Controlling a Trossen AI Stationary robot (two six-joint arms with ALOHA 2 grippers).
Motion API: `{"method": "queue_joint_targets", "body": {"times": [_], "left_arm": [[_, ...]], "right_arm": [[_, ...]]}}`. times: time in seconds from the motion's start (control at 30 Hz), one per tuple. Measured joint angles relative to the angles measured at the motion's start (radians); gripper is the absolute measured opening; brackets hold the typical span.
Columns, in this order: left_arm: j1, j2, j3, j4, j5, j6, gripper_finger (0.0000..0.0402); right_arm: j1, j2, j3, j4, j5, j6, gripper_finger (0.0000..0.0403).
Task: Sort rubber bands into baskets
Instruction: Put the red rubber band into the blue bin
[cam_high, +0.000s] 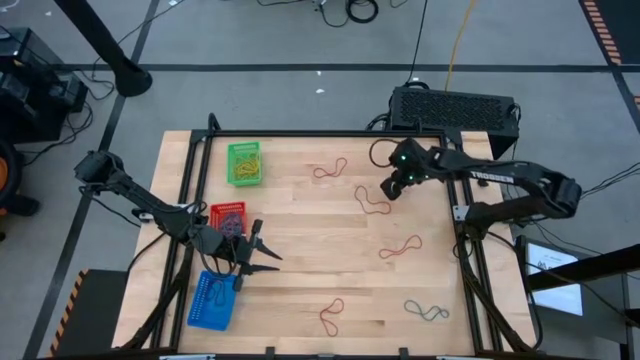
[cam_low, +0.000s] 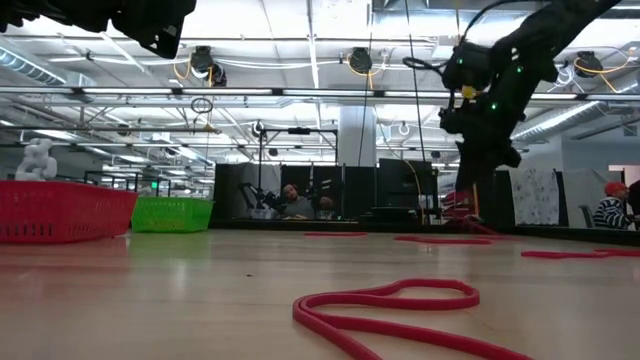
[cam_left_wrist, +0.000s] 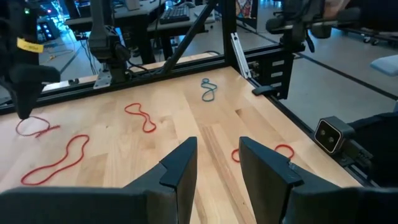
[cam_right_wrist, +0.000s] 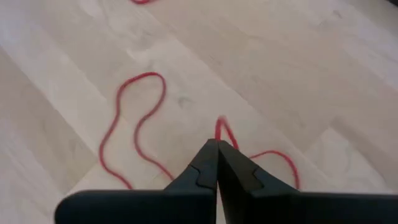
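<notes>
From above, four red rubber bands and one dark green band (cam_high: 427, 311) lie loose on the desk (cam_high: 300, 270), while the green basket (cam_high: 245, 163), red basket (cam_high: 227, 216) and blue basket (cam_high: 211, 300) along the left side each hold some bands: sorting looks partly done.

At desk level, a red band (cam_low: 400, 300) fills the foreground.

The left wrist view shows the left pincer (cam_left_wrist: 217, 163) half open and empty above bare wood.

The right wrist view shows the right pincer (cam_right_wrist: 217, 163) closed, pinching a red rubber band (cam_right_wrist: 140, 124) lifted off the desk.
</notes>
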Motion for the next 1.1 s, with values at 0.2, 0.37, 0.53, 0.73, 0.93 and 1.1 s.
{"method": "queue_joint_targets", "body": {"times": [0.2,0.37,0.53,0.73,0.93,1.1], "left_arm": [[0.0,0.002,0.0,0.005,0.0,0.0,0.0128],[0.007,0.073,0.0,0.083,-0.007,0.003,0.0128],[0.042,0.224,0.0,0.319,-0.129,0.022,0.0128],[0.065,0.393,0.008,0.55,-0.133,0.114,0.0159],[0.088,0.522,0.093,0.648,-0.133,0.107,0.0243],[0.091,0.617,0.189,0.646,-0.134,0.084,0.0307]], "right_arm": [[0.096,-0.046,0.0,0.046,-0.07,0.058,0.0],[0.24,-0.047,0.0,0.228,-0.127,0.121,0.0],[0.413,-0.021,0.0,0.466,-0.13,0.171,0.0],[0.596,0.041,0.002,0.688,-0.12,0.21,0.0],[0.716,0.132,0.002,0.869,-0.077,0.227,0.0],[0.754,0.191,0.002,0.945,-0.039,0.234,0.0]]}}
